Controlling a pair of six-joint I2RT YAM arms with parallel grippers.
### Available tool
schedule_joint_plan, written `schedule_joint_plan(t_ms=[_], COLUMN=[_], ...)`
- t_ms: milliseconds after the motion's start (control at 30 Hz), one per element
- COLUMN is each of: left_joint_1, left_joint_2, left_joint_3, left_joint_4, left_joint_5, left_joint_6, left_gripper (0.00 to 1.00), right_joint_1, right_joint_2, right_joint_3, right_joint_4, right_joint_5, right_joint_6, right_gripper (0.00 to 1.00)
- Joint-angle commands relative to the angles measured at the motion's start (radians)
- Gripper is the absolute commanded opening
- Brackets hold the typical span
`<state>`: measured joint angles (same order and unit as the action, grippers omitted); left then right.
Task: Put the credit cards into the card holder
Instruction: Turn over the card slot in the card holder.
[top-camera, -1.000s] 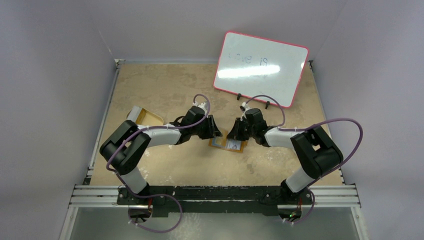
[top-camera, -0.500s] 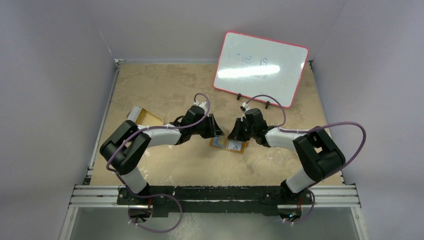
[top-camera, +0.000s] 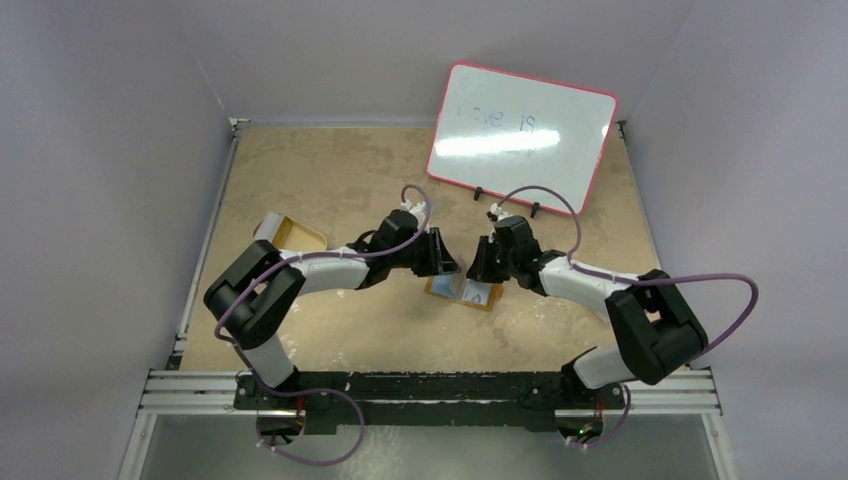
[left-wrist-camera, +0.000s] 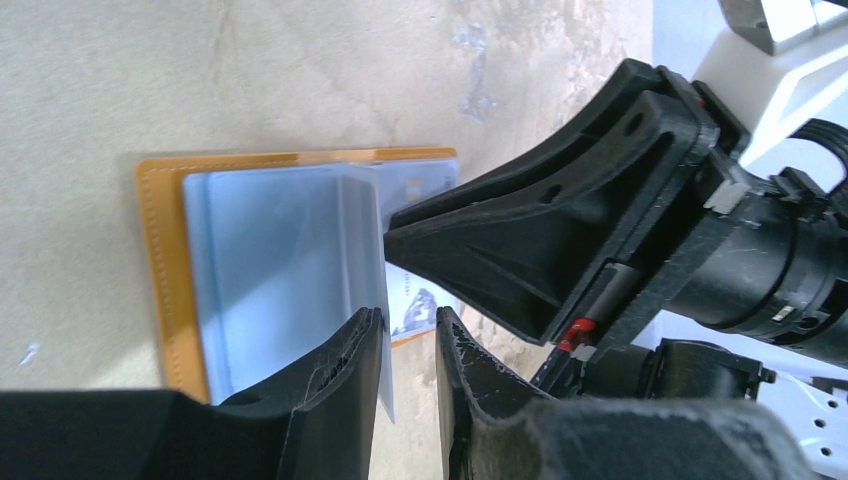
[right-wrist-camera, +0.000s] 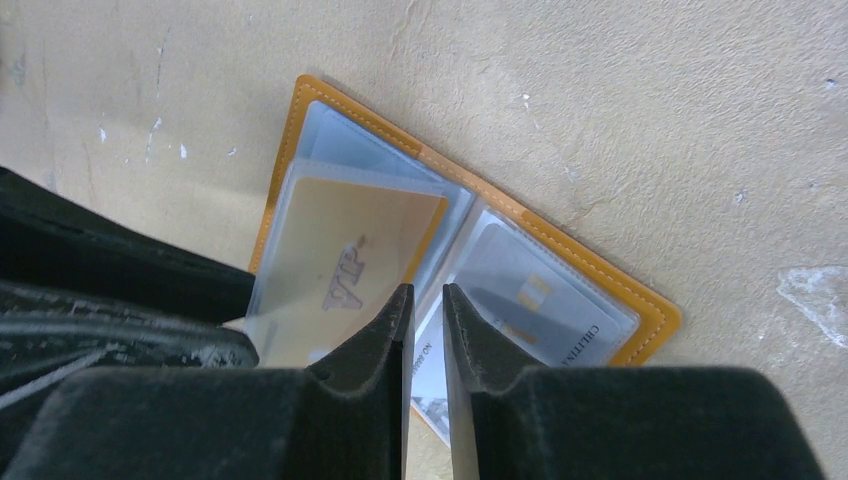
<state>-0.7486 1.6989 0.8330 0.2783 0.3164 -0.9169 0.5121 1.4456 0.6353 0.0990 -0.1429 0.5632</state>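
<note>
Black-jointed arms (top-camera: 320, 270) with white links, purple cables (top-camera: 540, 189) trailing, end in matte black fingers (left-wrist-camera: 330, 400).

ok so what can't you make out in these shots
- top external: left end effector and right end effector cover most of the card holder; credit cards too small to count
- both wrist views: own fingers hide whether anything is pinched
- top external: whiteboard writing too faint

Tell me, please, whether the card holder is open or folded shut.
Open: the card holder lies spread flat, both inner halves facing up.
</note>
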Motion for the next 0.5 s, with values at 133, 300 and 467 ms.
schedule_joint_plan(t_ms=[133,300,467], left_joint_1=[-0.035,-0.062,-0.083], left_joint_2=[0.025,0.052,0.064], left_joint_3=[0.059,0.082,0.101], left_joint_4=[0.063,0.085,0.086], left_joint_5=[0.036,0.041,0.030], left_joint_6=[-0.008,-0.015,-0.016], left_gripper=[0.26,0.26,0.26], right_joint_1=[-0.004,-0.026,-0.027], right_joint_2=[-0.067,-0.147,-0.206], right_joint_3=[0.059,0.086,0.106], right_joint_4=[-0.119,-0.199,-0.240], right_joint_5=[0.181,0.282,0.311], right_joint_6=[0.012,0.013,0.022], right_gripper=[0.21,0.23,0.25])
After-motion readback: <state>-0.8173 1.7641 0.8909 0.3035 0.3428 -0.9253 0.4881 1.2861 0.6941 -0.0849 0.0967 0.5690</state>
